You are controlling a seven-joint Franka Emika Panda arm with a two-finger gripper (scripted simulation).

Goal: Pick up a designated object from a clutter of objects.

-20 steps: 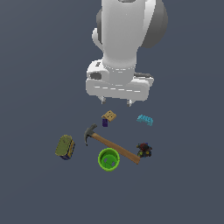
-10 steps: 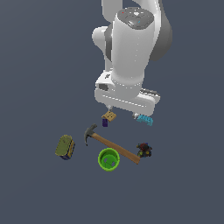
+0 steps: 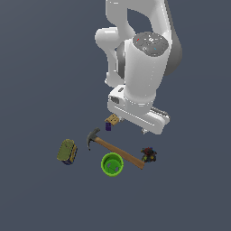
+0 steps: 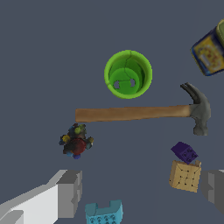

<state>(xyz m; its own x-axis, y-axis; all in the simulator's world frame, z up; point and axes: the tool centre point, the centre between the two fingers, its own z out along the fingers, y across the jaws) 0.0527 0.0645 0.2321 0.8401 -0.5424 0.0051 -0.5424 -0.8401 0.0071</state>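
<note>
The designated object is a small lumpy dark red and black toy (image 3: 148, 154), lying just past the end of the hammer's handle; it also shows in the wrist view (image 4: 76, 141). My gripper (image 3: 143, 130) hangs above the clutter, a little behind the toy and well clear of it. In the wrist view the gripper (image 4: 140, 190) is open and empty, with one finger (image 4: 65, 192) near the toy's side. The clutter is a wooden-handled hammer (image 3: 116, 151), a green cup (image 3: 112, 164), an olive-yellow can (image 3: 67, 151), a tan block (image 3: 112, 120) and a light-blue brick (image 4: 103, 213).
A small purple block (image 3: 108, 127) lies next to the tan block (image 4: 185, 175). The hammer (image 4: 140, 113) lies between the cup (image 4: 127, 74) and the toy. The blue brick is hidden behind my hand in the exterior view. The can (image 4: 210, 50) lies apart.
My arm has swung toward the exterior view's right and lowered toward the clutter, now covering the light-blue brick. The objects have not moved.
</note>
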